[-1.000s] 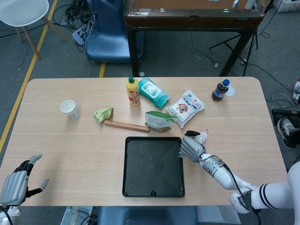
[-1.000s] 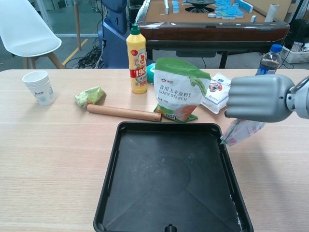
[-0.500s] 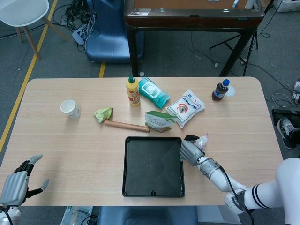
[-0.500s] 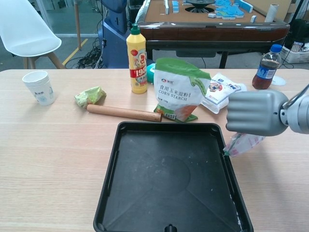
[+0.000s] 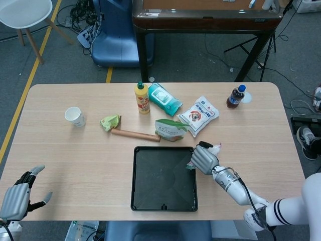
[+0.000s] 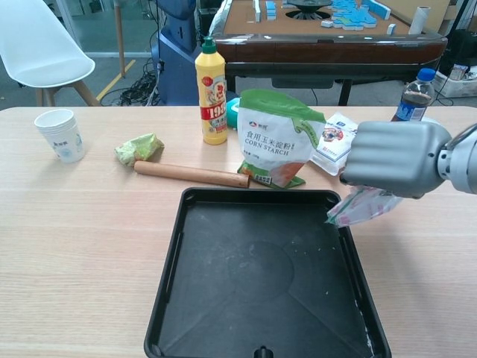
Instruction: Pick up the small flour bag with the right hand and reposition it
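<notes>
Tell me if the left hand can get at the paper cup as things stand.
Probably yes: the left hand hangs open off the table's near left corner, and only bare table lies between it and the paper cup.

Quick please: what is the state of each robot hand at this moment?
Left robot hand: open, holding nothing, fingers apart.
Right robot hand: closed around the small flour bag, at the right rim of the black tray.

right robot hand (image 6: 393,158) moved left, small flour bag (image 6: 362,206) over tray (image 6: 173,265) edge

Right hand (image 6: 393,158) fisted around small flour bag (image 6: 361,206), raised; left hand (image 5: 17,196) fingers spread, idle.
</notes>
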Robot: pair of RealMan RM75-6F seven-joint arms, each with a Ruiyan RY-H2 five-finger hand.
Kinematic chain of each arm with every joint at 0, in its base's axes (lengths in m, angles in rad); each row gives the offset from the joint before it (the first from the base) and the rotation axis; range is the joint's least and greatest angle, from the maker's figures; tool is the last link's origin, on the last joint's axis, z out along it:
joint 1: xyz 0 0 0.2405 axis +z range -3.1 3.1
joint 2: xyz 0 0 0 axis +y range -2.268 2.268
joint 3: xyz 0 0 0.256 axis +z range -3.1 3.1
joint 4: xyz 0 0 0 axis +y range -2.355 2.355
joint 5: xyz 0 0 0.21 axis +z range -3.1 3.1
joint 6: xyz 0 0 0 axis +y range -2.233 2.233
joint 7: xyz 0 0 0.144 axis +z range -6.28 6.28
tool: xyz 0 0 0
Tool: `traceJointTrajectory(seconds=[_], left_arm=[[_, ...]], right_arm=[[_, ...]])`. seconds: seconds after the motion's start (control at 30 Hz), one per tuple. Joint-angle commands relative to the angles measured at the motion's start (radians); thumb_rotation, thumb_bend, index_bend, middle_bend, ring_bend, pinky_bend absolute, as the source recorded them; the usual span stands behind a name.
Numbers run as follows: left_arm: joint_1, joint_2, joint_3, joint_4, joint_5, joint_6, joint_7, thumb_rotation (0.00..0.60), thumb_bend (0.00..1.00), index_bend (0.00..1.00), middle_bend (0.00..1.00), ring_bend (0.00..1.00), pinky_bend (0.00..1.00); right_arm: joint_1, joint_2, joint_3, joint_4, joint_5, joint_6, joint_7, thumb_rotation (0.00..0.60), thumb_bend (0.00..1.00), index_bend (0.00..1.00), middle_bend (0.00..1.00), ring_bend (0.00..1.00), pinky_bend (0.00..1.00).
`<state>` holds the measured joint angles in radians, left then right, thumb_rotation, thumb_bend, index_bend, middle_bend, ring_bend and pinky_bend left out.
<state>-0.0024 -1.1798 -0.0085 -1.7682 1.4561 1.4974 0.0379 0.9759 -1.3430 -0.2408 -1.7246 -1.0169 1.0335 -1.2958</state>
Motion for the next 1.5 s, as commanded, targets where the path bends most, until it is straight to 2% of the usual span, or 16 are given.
traceJointTrajectory(seconds=[0.03, 0.3, 0.67, 0.93, 1.13, 1.23, 1.37, 1.5], left_arm=[[-0.001, 0.0, 0.0, -0.004, 0.0, -0.001, 0.005, 0.6, 0.24, 0.15, 0.17, 0.15, 0.27], [-0.002, -0.001, -0.001, -0.014, -0.001, -0.002, 0.019, 0.6, 0.24, 0.15, 0.17, 0.15, 0.27], [-0.007, -0.005, 0.001, -0.032, 0.003, -0.005, 0.044, 0.6, 0.24, 0.15, 0.17, 0.15, 0.27], [-0.007, -0.005, 0.001, -0.041, 0.002, -0.003, 0.054, 0.6, 0.24, 0.15, 0.17, 0.15, 0.27], [-0.01, -0.008, 0.002, -0.044, 0.003, -0.008, 0.059, 0.6, 0.24, 0.15, 0.17, 0.15, 0.26], [-0.011, -0.01, 0.002, -0.043, 0.002, -0.01, 0.059, 0.6, 0.24, 0.15, 0.17, 0.15, 0.26], [-0.011, -0.01, 0.002, -0.044, 0.0, -0.011, 0.059, 0.6, 0.24, 0.15, 0.17, 0.15, 0.26], [-0.011, -0.009, 0.002, -0.046, -0.001, -0.01, 0.062, 0.6, 0.24, 0.15, 0.17, 0.15, 0.26]], right_arm=[[-0.09, -0.032, 0.027, 0.073, -0.158, 0.077, 0.214, 0.6, 0.48, 0.78, 0.65, 0.48, 0.56], [-0.235, -0.059, 0.058, 0.163, -0.324, 0.2, 0.622, 0.6, 0.45, 0.78, 0.64, 0.48, 0.56], [-0.401, -0.104, 0.085, 0.326, -0.445, 0.316, 1.126, 0.6, 0.45, 0.78, 0.64, 0.48, 0.56], [-0.492, -0.119, 0.109, 0.42, -0.477, 0.368, 1.408, 0.6, 0.45, 0.78, 0.64, 0.48, 0.56], [-0.539, -0.137, 0.1, 0.487, -0.519, 0.372, 1.596, 0.6, 0.45, 0.78, 0.64, 0.48, 0.56], [-0.56, -0.163, 0.096, 0.546, -0.541, 0.376, 1.686, 0.6, 0.45, 0.78, 0.64, 0.48, 0.56], [-0.59, -0.211, 0.102, 0.642, -0.566, 0.402, 1.871, 0.6, 0.45, 0.78, 0.64, 0.48, 0.56], [-0.617, -0.25, 0.108, 0.734, -0.571, 0.409, 1.972, 0.6, 0.45, 0.78, 0.64, 0.48, 0.56]])
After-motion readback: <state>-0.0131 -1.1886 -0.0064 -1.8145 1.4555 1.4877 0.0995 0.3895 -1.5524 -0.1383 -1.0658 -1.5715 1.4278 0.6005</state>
